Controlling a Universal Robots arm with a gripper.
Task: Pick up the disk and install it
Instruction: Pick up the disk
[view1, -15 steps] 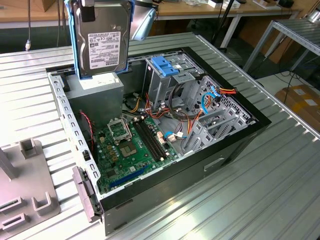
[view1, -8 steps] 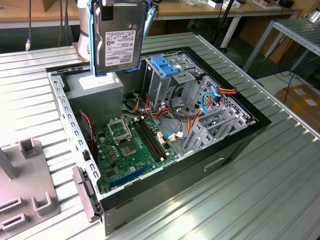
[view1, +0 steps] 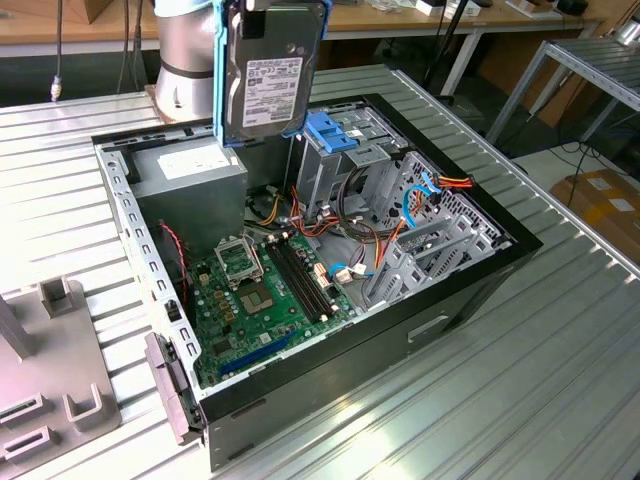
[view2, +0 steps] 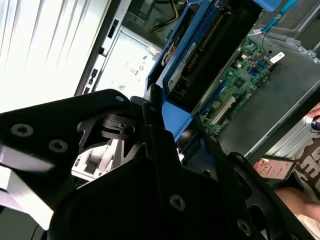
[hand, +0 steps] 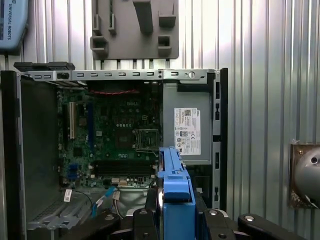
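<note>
— What sits closest to the lens?
— In the first wrist view, the gripper. Its black fingers are pressed in from both sides on the disk, pinching it by its light-blue rail.

— What does the disk look like?
— In the exterior view the disk is a flat grey metal rectangle. A white printed label faces the camera, and the light-blue plastic rail runs along its edges. It hangs upright in the air, touching nothing below. The second wrist view catches the disk edge-on, a dark body with the blue frame beside it.

— Where is it, exactly?
— Above the open case, over the end where the power supply and the drive cage stand. It is not in the cage.

— What lies under it?
— The case lies on its side on the ribbed metal table. Inside are a green motherboard and the grey power supply with its own white label. The cage is topped by a blocky blue latch. Coloured cables run beside the cage.

— And farther off?
— Beyond the case in the first wrist view, a grey holder with slots and pegs rests on the table. In the exterior view that holder sits at the exterior view's left, apart from the case. The arm rises behind the disk.
</note>
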